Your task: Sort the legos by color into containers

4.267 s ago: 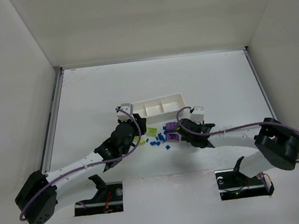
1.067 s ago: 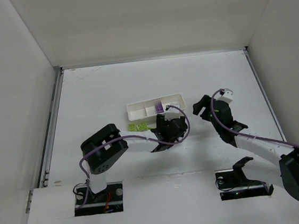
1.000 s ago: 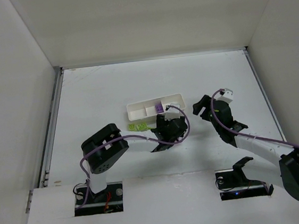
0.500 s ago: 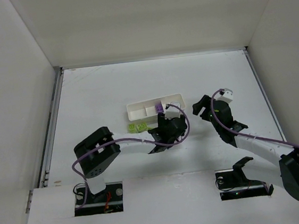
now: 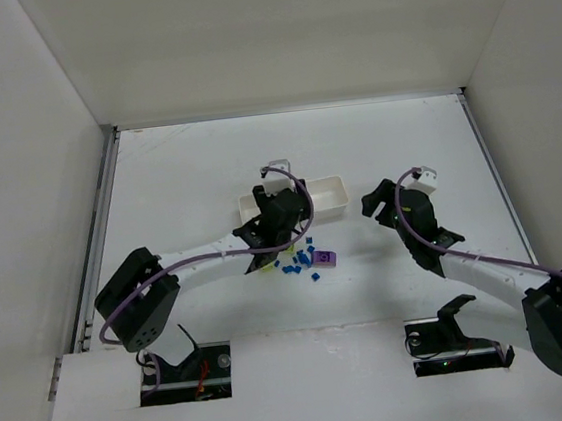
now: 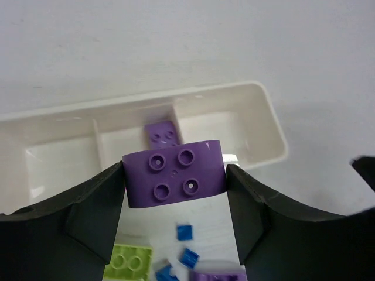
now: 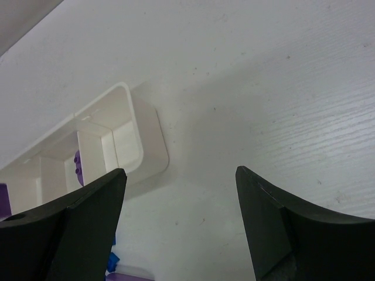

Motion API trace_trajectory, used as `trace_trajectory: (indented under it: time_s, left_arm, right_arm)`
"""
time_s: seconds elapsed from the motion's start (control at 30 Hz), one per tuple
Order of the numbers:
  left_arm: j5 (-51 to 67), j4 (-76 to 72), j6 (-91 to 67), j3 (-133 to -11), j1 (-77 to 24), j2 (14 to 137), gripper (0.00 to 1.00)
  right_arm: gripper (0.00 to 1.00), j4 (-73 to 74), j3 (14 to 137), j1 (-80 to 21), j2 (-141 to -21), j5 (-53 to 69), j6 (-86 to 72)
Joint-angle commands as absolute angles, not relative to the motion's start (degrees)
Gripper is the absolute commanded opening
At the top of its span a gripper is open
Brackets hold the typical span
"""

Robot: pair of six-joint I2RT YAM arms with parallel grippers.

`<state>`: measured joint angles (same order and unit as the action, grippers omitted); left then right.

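Observation:
My left gripper (image 6: 174, 178) is shut on a purple lego block (image 6: 174, 173), studs up, held just in front of the white container tray (image 6: 270, 120). The tray's middle compartment holds another purple brick (image 6: 162, 133). Below the held block lie a lime-green lego (image 6: 130, 261), tiny blue pieces (image 6: 184, 232) and part of a further purple block (image 6: 220, 274). From above, the left gripper (image 5: 274, 221) hangs over the tray's near left part (image 5: 332, 193). My right gripper (image 5: 381, 203) stands open to the right of the tray, nothing between its fingers (image 7: 180, 174).
Blue pieces (image 5: 297, 262) and a purple block (image 5: 323, 258) are scattered on the table just in front of the tray. The right wrist view shows the tray's end wall (image 7: 149, 140) at left. White walls enclose the table on three sides.
The left gripper has moved from over the pile up and left toward the tray with the purple block, uncovering the blue pieces and a purple block. The right arm has hardly moved in the last second.

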<state>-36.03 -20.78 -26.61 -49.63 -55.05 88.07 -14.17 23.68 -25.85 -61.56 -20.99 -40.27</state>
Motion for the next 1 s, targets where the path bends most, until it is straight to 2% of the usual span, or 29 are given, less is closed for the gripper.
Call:
trace_trajectory:
  time_s: [0.0, 0.33, 0.6, 0.73, 0.8, 0.9, 0.97]
  left_arm:
    - [-33.5, -23.0, -25.7, -49.3, -50.2, 89.2, 0.49]
    - [-29.6, -23.2, -23.8, -51.7, -46.8, 94.7, 0.55]
    - [-28.0, -24.5, -23.6, -51.1, -46.2, 93.4, 0.79]
    - [-25.9, -25.7, -23.5, -49.3, -45.7, 90.4, 0.81]
    - [-25.7, -25.8, -23.8, -48.3, -45.2, 89.0, 0.80]
    - [-26.1, -26.3, -24.2, -44.0, -44.4, 83.0, 0.73]
    - [-26.0, -27.3, -25.3, -39.5, -43.7, 77.6, 0.70]
  right_arm:
    - [0.81, -17.9, 24.7, -27.3, -63.4, -21.3, -38.9]
    - [0.79, -17.8, 27.4, -32.2, -68.2, -24.4, -35.0]
    - [0.84, -18.3, 29.7, -37.5, -70.8, -24.8, -29.5]
    - [0.82, -18.1, 31.5, -42.0, -72.9, -23.4, -25.0]
    - [0.77, -18.2, 31.3, -43.5, -72.8, -22.1, -24.6]
    - [0.53, -17.5, 29.9, -47.2, -72.3, -17.5, -25.4]
    - [0.51, -16.9, 30.0, -49.9, -72.9, -16.2, -25.8]
